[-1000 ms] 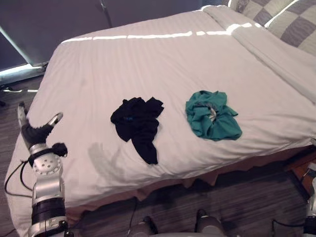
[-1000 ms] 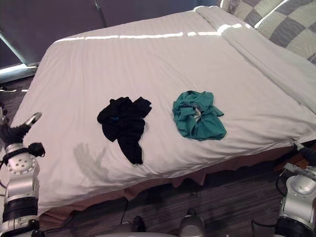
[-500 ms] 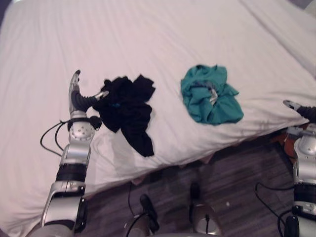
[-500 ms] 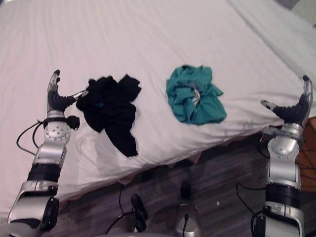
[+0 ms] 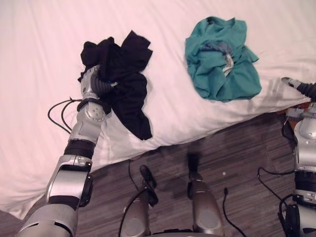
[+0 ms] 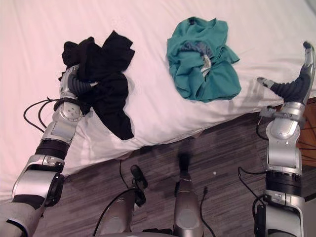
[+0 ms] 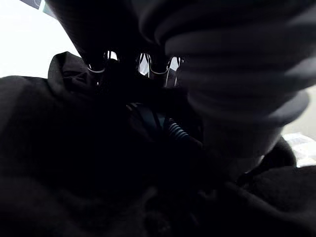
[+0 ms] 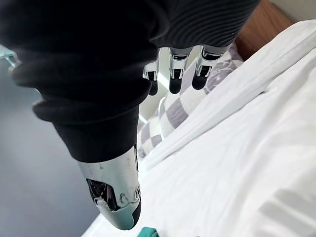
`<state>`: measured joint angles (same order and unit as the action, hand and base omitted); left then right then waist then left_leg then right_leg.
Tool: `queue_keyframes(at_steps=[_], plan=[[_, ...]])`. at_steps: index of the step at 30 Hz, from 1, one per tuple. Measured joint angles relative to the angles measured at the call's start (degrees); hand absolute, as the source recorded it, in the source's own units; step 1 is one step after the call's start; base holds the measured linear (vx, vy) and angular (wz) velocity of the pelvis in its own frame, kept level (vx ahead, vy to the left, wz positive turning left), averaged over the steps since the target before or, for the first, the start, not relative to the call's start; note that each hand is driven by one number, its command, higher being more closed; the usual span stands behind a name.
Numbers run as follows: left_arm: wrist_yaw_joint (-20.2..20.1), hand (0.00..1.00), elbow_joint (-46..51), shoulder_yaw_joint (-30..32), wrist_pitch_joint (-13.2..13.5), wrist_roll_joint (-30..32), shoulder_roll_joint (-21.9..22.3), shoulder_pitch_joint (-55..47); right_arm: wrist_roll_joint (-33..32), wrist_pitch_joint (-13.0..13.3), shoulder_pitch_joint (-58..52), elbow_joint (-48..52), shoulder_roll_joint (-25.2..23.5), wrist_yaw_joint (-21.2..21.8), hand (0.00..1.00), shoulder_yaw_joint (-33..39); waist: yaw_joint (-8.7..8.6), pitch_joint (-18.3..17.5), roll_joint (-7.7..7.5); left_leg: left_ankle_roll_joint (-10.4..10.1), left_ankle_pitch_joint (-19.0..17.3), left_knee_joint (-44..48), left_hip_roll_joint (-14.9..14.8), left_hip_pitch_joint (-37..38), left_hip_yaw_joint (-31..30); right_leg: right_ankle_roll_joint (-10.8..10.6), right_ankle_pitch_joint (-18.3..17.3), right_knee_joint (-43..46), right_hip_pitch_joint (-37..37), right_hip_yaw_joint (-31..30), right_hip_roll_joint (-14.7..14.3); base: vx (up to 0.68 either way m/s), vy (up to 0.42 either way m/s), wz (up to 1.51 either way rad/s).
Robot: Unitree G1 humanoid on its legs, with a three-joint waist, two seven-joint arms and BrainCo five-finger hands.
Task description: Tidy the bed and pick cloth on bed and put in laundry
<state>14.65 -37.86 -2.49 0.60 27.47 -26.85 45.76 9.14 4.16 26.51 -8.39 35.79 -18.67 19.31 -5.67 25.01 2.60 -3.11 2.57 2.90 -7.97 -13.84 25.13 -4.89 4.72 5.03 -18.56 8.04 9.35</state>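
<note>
Black crumpled cloth (image 5: pixel 126 61), perhaps over hand (image 5: pixel 93 85)

A bedroom: a wide white-sheeted bed (image 5: pixel 39 74), checked pillows (image 8: pixel 169 114) at its head, dark plank floor (image 5: pixel 242 158) alongside.

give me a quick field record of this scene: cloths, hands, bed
surface: bed with white sheet, floor in front
black cloth: crumpled near the bed's front edge, robot's left side
teal cloth: crumpled, right of the black cloth, apart from it, untouched
left hand: on the black cloth
right hand: open, raised by the bed's edge right of the teal cloth, holding nothing
laundry step: not yet done, both cloths on the bed
</note>
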Motion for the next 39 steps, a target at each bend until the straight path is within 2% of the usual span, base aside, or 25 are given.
queue_keyframes(at_steps=[5,8,11,12,16,17,20,23,27,29,31,32,33,34,35,36,37,39], plan=[[-0.4,1.0,1.5,-1.6,1.2,0.1,0.0,-1.6,0.1,0.1,6.2,-2.8,1.9,0.1,0.0,-5.8,0.3,0.3,0.09,0.1,0.2,0.0,0.0,-1.1,-1.2,0.0,0.0,0.0,-0.5,1.3,0.2,0.02,0.01,0.11],[-0.4,1.0,6.6,-1.6,3.1,-2.5,2.6,-6.1,0.5,0.2,8.7,-7.3,4.0,0.7,0.0,-9.0,1.48,0.5,0.58,0.1,0.4,-0.1,0.2,-1.7,-2.1,0.0,0.0,0.1,-0.5,2.9,0.4,0.06,0.025,0.18],[-0.5,1.0,12.0,-1.6,5.7,-6.3,5.1,-12.0,0.6,0.2,12.8,-13.8,7.1,2.3,0.0,-12.8,2.6,1.4,2.2,0.4,0.6,0.0,0.3,-2.5,-3.9,-0.1,0.0,0.8,-0.4,5.1,0.8,0.05,0.03,0.26],[-0.6,1.0,14.5,-1.6,6.9,-8.1,6.1,-14.6,0.6,0.1,14.7,-17.3,8.2,2.7,0.0,-14.1,3.54,1.6,2.88,0.4,0.7,0.0,0.4,-2.9,-4.5,-0.1,-0.1,0.9,-0.4,5.9,0.9,0.05,0.032,0.32],[-0.9,1.0,18.9,-1.5,9.5,-12.8,7.3,-20.6,0.5,-0.3,20.8,-27.9,11.2,4.1,0.0,-18.4,5.09,2.2,5.27,0.9,1.3,-0.1,0.9,-4.5,-6.4,-0.7,-0.6,1.0,-0.8,7.7,1.5,0.03,0.024,0.27],[-0.9,1.0,20.1,-1.2,10.1,-13.8,8.1,-22.9,0.4,-0.3,22.8,-31.9,12.4,4.5,1.0,-19.5,6.1,2.3,6.41,1.0,1.3,-0.1,1.2,-5.0,-6.6,-0.8,-0.6,1.5,-1.3,7.9,1.8,0.02,0.028,0.1],[-2.0,1.0,22.3,-0.1,11.2,-17.2,8.7,-28.5,-0.1,0.5,26.6,-39.7,14.2,5.4,1.0,-20.5,6.56,2.3,7.74,1.4,2.0,-0.8,2.0,-5.9,-7.6,-1.0,-0.8,1.9,-2.0,8.9,2.4,0.04,0.044,0.19],[-3.2,1.0,24.4,-0.1,11.3,-20.6,8.9,-31.0,0.0,1.0,28.7,-44.2,15.8,6.2,1.0,-21.7,6.68,2.4,7.87,1.4,2.1,-1.0,2.6,-6.0,-8.0,-1.3,-1.0,3.0,-2.4,9.2,3.0,0.04,0.052,0.14],[-5.8,1.0,28.8,0.5,11.4,-29.0,12.3,-36.4,-0.2,1.0,27.2,-45.9,16.3,6.5,1.0,-19.4,6.56,2.4,7.86,1.4,2.1,-0.9,3.6,-5.2,-9.0,-1.7,-1.9,4.3,-1.5,10.0,4.2,0.05,0.036,0.15],[-7.1,1.0,30.1,0.5,11.0,-32.5,13.7,-38.3,-0.7,0.4,22.9,-43.4,14.4,6.5,1.0,-16.1,6.37,2.4,7.77,1.4,2.1,-1.0,3.7,-3.7,-9.6,-1.8,-2.4,4.3,0.8,11.1,4.3,0.07,0.005,0.28],[-8.5,1.0,31.8,0.4,10.8,-37.0,15.2,-42.6,-3.4,-0.8,11.9,-35.2,7.3,6.5,1.0,-9.0,5.86,2.0,6.54,1.4,2.1,-1.3,3.6,0.7,-10.5,-1.7,-3.5,4.5,6.0,12.5,4.3,0.09,-0.012,0.29],[-8.6,1.0,32.1,0.4,10.8,-37.9,15.2,-43.6,-4.6,-0.8,9.5,-33.4,4.9,6.5,1.0,-8.2,5.85,1.5,5.82,1.4,2.0,-1.7,3.6,1.8,-10.4,-1.7,-4.0,4.6,6.8,12.5,4.3,0.1,-0.038,0.09],[-9.3,1.0,32.6,0.6,10.8,-39.0,15.2,-46.8,-7.9,-0.3,2.8,-29.1,-2.3,6.7,1.0,-7.1,5.73,-1.5,3.48,1.3,1.9,-3.3,3.9,3.7,-10.2,-1.7,-5.7,5.2,7.8,12.6,4.3,0.14,-0.051,0.0],[-9.6,1.0,32.6,0.6,10.5,-39.2,15.6,-48.2,-9.6,0.0,-2.0,-25.6,-8.0,7.0,1.0,-6.1,5.65,-3.4,2.13,1.3,2.0,-4.5,4.1,5.4,-10.3,-1.5,-6.8,6.0,8.7,12.7,4.3,0.13,-0.046,0.03],[-9.7,1.0,32.6,0.6,10.1,-39.2,15.9,-48.9,-10.7,0.3,-4.6,-24.1,-11.2,7.5,1.0,-5.6,5.59,-4.0,1.28,1.3,2.0,-5.1,4.2,6.5,-10.4,-1.5,-7.5,6.7,9.3,12.7,4.3,0.12,-0.038,0.15],[-9.8,1.0,32.5,0.6,9.2,-39.2,16.6,-50.0,-13.6,0.6,-10.0,-21.0,-17.8,8.4,1.0,-4.7,4.91,-5.7,-0.57,1.3,2.0,-5.7,4.5,8.3,-11.2,-0.5,-9.4,9.0,10.2,11.5,4.5,0.08,-0.03,0.19],[-9.8,1.0,32.2,0.6,8.8,-39.1,17.0,-50.5,-15.3,0.9,-12.4,-19.7,-20.0,9.0,1.0,-4.4,4.73,-6.4,-1.11,1.3,2.0,-5.9,4.7,8.9,-11.9,0.4,-10.3,10.2,10.3,10.0,4.4,0.11,-0.051,0.34],[-10.7,1.0,31.5,0.4,8.1,-39.2,18.2,-50.9,-20.7,1.7,-20.5,-15.5,-27.2,10.8,1.0,-4.2,3.36,-8.6,-2.67,1.5,2.0,-5.8,5.0,10.3,-15.7,2.9,-14.0,13.9,10.4,-1.1,2.4,0.11,-0.105,0.75]])
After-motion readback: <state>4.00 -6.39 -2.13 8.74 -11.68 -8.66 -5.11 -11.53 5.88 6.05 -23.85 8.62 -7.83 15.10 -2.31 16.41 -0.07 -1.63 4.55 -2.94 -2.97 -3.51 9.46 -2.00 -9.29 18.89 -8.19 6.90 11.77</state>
